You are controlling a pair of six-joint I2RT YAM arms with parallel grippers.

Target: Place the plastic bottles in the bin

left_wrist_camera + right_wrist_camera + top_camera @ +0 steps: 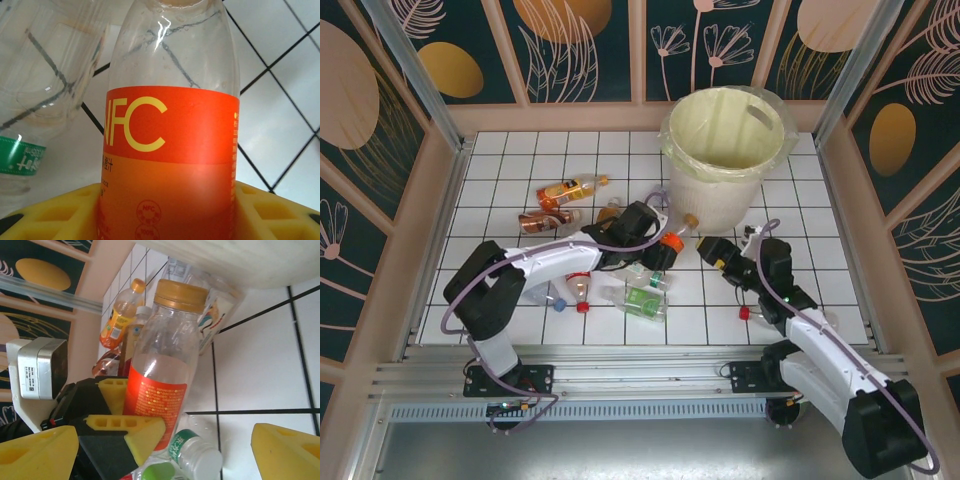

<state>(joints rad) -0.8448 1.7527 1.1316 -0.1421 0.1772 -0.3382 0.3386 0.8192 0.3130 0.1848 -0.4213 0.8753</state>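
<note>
Left gripper [665, 248] clamps the orange-labelled bottle [170, 150], base cut off.

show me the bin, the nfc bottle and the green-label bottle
bin [720, 197], top view, on its outer wall
nfc bottle [170, 150], left wrist view, on its orange label
green-label bottle [644, 299], top view, on its label

Bright even light, soft shadows

The orange-labelled bottle [172, 60] was clear, glossy plastic — its label [170, 130] smooth and shiny; the bin [718, 198] looked matt, lined with a thin translucent bag [672, 150].
</note>
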